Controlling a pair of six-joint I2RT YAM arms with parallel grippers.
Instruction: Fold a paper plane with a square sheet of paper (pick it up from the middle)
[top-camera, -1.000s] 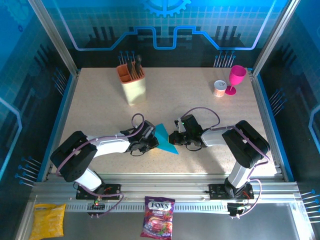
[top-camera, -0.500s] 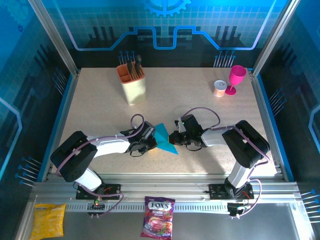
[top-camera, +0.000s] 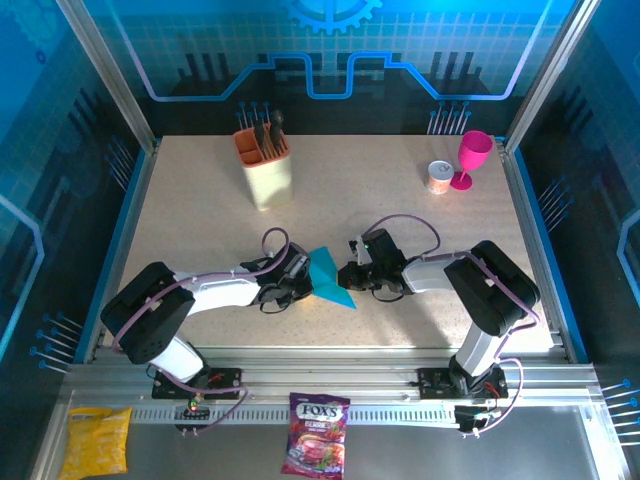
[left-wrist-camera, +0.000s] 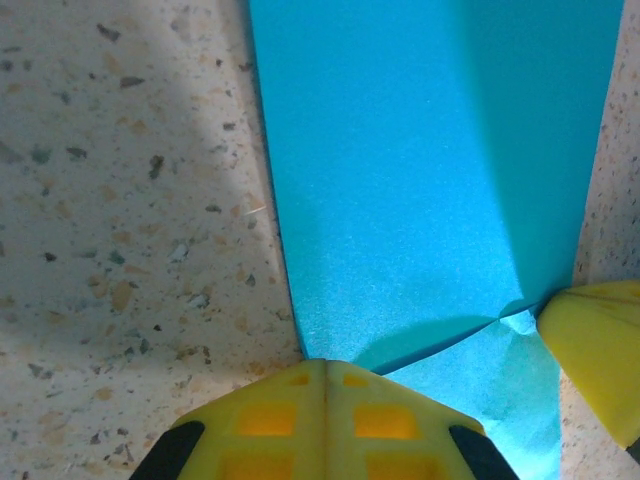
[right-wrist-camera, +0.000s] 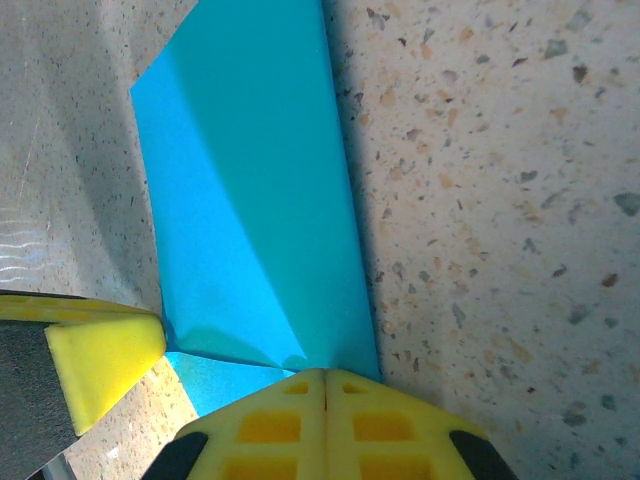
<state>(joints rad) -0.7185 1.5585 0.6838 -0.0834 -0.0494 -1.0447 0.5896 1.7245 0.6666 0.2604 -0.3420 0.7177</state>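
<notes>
The cyan sheet of paper (top-camera: 328, 277) lies folded into a pointed, creased shape at the table's near middle, between my two grippers. My left gripper (top-camera: 306, 283) meets it from the left. Its yellow fingers are shut at the paper's (left-wrist-camera: 420, 180) edge, at the left gripper (left-wrist-camera: 322, 365) tip. My right gripper (top-camera: 351, 277) meets it from the right, shut at the opposite edge of the paper (right-wrist-camera: 250, 200), at the right gripper (right-wrist-camera: 325, 375) tip. The creases run to small puckers at each tip. A right fingertip (left-wrist-camera: 592, 350) and a left fingertip (right-wrist-camera: 100, 360) show in the opposite wrist views.
A beige utensil holder (top-camera: 266, 168) stands at the back left. A pink goblet (top-camera: 472, 158) and a small can (top-camera: 438, 177) stand at the back right. A candy bag (top-camera: 317, 432) and a yellow packet (top-camera: 97, 440) lie off the table in front.
The left gripper's jaws have closed at the paper's edge. Both arms and the paper have barely shifted.
</notes>
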